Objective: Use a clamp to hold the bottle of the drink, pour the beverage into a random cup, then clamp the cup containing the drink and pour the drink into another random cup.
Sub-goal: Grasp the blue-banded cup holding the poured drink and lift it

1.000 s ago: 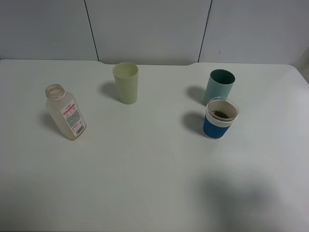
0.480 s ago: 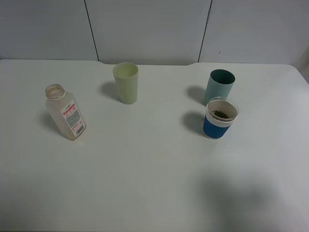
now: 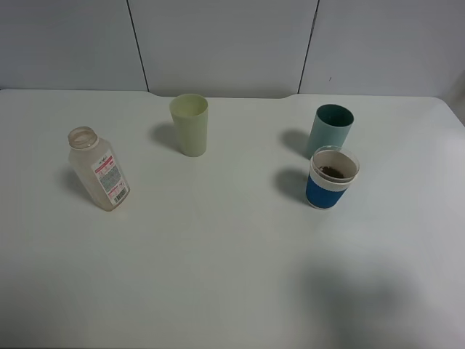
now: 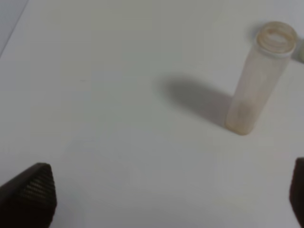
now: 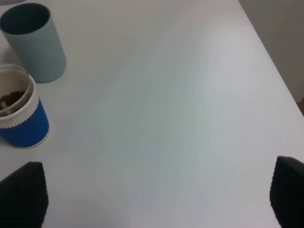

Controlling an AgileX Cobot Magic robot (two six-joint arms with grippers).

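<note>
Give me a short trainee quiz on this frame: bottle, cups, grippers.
1. True or false: the bottle stands upright with no cap on.
2. The left gripper is: A) open, holding nothing; B) shut on the bottle; C) out of its wrist view.
3. Which cup has something dark in it?

Key:
1. True.
2. A.
3. The blue cup.
</note>
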